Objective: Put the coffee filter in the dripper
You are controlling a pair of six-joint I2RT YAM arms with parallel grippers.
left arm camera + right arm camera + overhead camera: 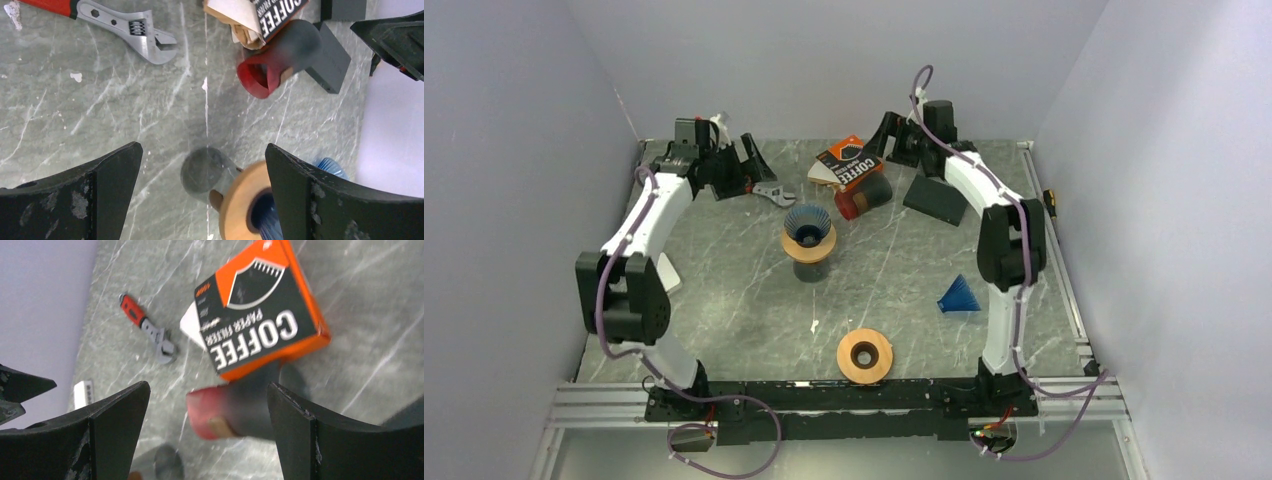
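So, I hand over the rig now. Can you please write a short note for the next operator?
Left gripper: open, empty, at the far side by the wrench.
Right gripper: open, empty, at the far side by the filter box.
Things: one blue dripper sits in the wooden collar on the dark cup, mid-table. A second blue cone lies loose at the right. A second wooden collar stands empty near the front.
Done: no filter is in a dripper yet, it seems.
Left: to take a paper filter from by the box and place it in the dripper.
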